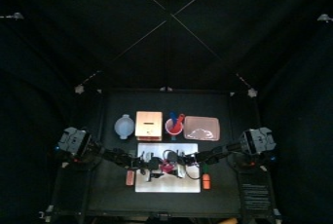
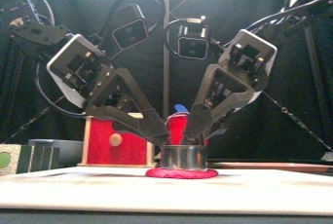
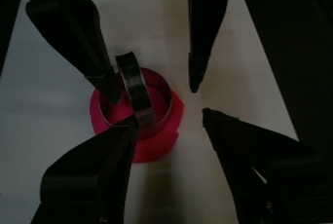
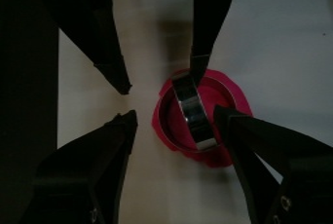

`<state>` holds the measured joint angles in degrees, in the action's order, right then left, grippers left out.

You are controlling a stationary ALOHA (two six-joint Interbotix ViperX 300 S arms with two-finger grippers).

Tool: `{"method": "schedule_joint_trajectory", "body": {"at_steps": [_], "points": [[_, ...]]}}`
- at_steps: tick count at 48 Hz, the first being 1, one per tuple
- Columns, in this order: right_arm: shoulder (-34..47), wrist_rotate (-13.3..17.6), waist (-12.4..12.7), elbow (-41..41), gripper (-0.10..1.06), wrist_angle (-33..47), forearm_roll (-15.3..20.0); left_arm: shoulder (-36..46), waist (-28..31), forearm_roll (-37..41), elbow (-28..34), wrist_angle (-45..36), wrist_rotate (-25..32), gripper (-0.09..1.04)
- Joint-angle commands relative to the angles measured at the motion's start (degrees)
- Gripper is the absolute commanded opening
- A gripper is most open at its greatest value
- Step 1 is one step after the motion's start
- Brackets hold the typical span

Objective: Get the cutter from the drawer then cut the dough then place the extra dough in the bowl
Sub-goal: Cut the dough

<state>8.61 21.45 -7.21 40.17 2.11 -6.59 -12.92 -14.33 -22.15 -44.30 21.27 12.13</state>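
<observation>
The round metal cutter [image 2: 182, 157] stands on the flat pink dough disc [image 2: 182, 173], near the middle of the white cutting board [image 2: 65, 184]. The left gripper [image 2: 156, 138] and the right gripper [image 2: 204, 135] both have their jaws spread and flank the cutter, gripping nothing. The step in hand looks like the cut itself. It calls for pressing straight down with equal force from both sides, keeping the ring level so that it bites all round. The cutter's axis is upright with the cutting edge down. Being round, it has no long side.
</observation>
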Motion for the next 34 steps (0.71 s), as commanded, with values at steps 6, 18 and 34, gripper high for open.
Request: {"method": "schedule_joint_trajectory", "body": {"at_steps": [6, 18, 34], "points": [[-2.72, -0.44, -1.14, -1.32, 0.95, -0.35, -0.26, 1.23, 2.99, 1.58, 0.44, -0.88, 0.7, 0.89], [-4.48, -0.09, -1.32, -2.64, 0.95, -2.9, -0.53, 4.22, 4.92, 5.54, 3.34, -1.14, 4.13, 0.89], [-5.45, -0.44, -0.79, -3.34, 0.95, -5.27, -1.67, 4.57, 4.92, 5.54, 2.55, -1.41, 4.57, 0.89]]}}
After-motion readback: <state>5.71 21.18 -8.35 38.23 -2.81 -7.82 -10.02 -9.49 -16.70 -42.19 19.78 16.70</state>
